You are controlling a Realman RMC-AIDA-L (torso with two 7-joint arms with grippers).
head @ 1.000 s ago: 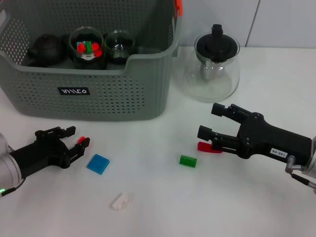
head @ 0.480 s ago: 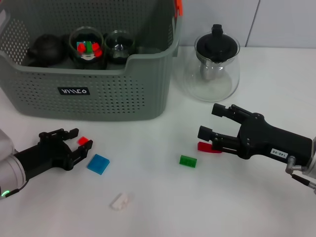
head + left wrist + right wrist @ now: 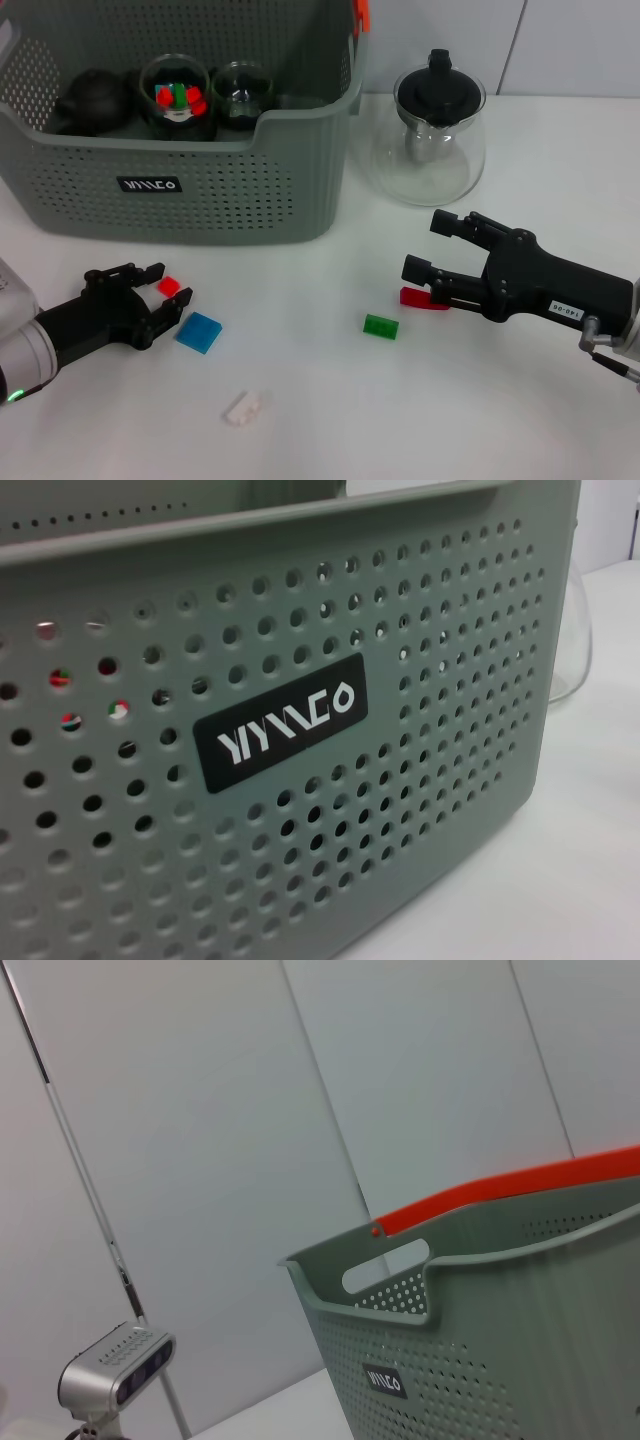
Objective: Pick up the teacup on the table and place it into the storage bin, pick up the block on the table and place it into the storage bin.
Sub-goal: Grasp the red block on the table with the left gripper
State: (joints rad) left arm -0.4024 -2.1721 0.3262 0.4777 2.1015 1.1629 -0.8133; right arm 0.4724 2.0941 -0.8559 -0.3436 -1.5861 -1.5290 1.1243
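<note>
The grey-green storage bin [image 3: 200, 190] stands at the back left; its perforated wall and black label fill the left wrist view [image 3: 280, 723]. Inside it are a black teapot [image 3: 92, 98] and two glass teacups [image 3: 175, 92], one holding coloured blocks. My left gripper [image 3: 170, 282] is open, low at the table's front left, its fingertips on either side of a small red block [image 3: 168, 286]. A blue block [image 3: 199, 332] lies just right of it. My right gripper [image 3: 427, 246] is open at the right, above a red block [image 3: 420, 298]. A green block [image 3: 380, 326] lies near it.
A glass teapot with a black lid [image 3: 437, 125] stands right of the bin. A white block [image 3: 245, 407] lies near the front edge. The right wrist view shows the bin [image 3: 500, 1330] with its orange rim [image 3: 500, 1196] and a small camera unit [image 3: 115, 1365].
My left arm has dropped lower and moved a little to the right, its fingertips now around the small red block. The right arm and the blocks have not moved.
</note>
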